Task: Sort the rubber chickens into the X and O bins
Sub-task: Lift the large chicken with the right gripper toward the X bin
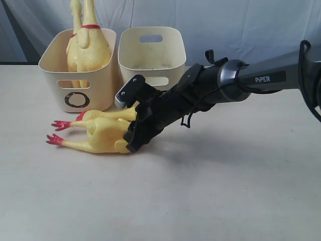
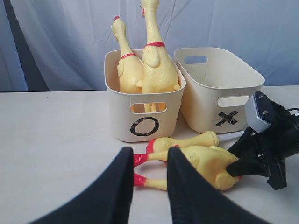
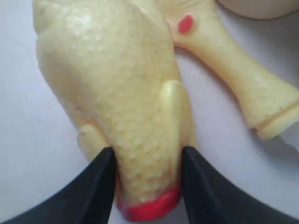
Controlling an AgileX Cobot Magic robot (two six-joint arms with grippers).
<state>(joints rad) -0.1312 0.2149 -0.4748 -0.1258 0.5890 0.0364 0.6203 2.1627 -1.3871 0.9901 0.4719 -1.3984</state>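
One yellow rubber chicken (image 1: 103,135) (image 2: 205,163) (image 3: 117,93) lies on the table in front of the O bin (image 1: 100,85) (image 2: 121,121), red feet pointing left. My right gripper (image 1: 133,133) (image 2: 233,168) (image 3: 147,154) reaches across and is shut on its neck end, a finger pressed on each side just above the red band. Two more chickens (image 1: 88,47) (image 2: 156,65) stand upright in the O bin. The X bin (image 1: 175,50) (image 2: 201,102) beside it looks empty. My left gripper (image 2: 149,151) is open and holds nothing, high above the table and well back from the lying chicken.
A pale curtain (image 1: 225,20) hangs behind the bins. The right arm (image 1: 261,78) stretches low over the table from the right edge. The tabletop (image 1: 200,191) is pale and plain.
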